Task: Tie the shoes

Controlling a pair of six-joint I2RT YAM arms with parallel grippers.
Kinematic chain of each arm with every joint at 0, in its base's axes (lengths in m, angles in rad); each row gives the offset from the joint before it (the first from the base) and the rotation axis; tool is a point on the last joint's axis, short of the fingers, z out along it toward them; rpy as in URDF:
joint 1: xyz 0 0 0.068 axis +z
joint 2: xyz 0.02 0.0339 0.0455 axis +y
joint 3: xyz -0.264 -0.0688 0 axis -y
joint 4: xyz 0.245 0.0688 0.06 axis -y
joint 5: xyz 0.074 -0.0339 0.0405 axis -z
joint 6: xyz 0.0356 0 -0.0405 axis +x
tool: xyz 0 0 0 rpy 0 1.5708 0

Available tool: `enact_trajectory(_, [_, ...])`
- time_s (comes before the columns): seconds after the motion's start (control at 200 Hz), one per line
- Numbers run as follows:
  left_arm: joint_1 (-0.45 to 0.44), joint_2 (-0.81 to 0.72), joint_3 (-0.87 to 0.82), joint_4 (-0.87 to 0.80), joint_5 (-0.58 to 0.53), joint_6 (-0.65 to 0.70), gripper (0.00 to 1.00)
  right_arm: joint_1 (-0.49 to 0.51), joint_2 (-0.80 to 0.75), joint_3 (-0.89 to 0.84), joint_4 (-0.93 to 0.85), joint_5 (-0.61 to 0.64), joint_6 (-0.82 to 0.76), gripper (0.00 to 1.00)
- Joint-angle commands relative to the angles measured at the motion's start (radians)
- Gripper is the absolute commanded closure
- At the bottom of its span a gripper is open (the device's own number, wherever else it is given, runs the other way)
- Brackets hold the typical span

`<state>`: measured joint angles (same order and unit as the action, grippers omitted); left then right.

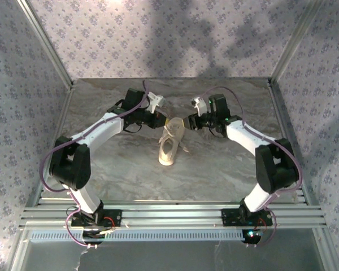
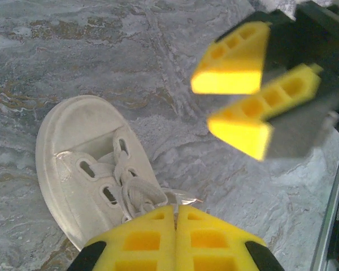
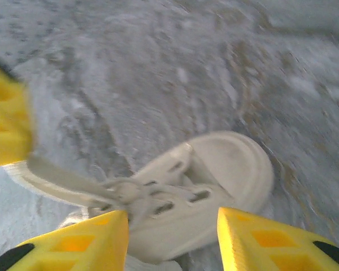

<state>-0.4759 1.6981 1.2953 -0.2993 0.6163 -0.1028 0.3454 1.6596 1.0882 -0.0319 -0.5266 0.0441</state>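
Shoe (image 1: 169, 148): one cream low-top, lying near the middle of the table (image 1: 231, 169), a little toward the far edge. Its length runs roughly from far edge to near edge. Its far end sits between the two grippers. The sole rests on the marbled surface.

Left gripper (image 1: 160, 121): positioned at the far end of the shoe, on its left side. In the left wrist view the yellow fingers (image 2: 209, 243) are pressed together with no gap visible. A lace (image 2: 138, 195) runs from the eyelets up to the closed tips. In the right wrist view a flat strand of lace (image 3: 68, 178) stretches from the shoe's eyelets to the yellow finger at the left edge of that view. It appears pulled straight. Finding: fingers clamped on the lace.

Right gripper (image 1: 187, 123): positioned at the far end of the shoe, on its right side, facing the left gripper, near it but not touching. In the right wrist view its fingers (image 3: 271, 243) stand apart, with the shoe's laced upper visible below the gap. Nothing is pinched between them. The left wrist view confirms a gap between the two yellow tips.

Remaining laces: loosely bunched over the tongue. Whether they form a knot cannot be determined, as the right wrist view is blurred.
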Motion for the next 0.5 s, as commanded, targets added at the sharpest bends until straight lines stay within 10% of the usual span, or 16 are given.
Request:
enact_trajectory(0.0, [0.003,-0.003,0.029,-0.051,0.001,0.059,1.0,-0.021,0.115,0.084,-0.113,0.062,0.128,0.57])
enact_trajectory(0.495, [0.004,-0.049,0.021,-0.085,0.031,0.129,1.0,-0.003,0.395,0.268,-0.117,-0.101,0.21,0.73])
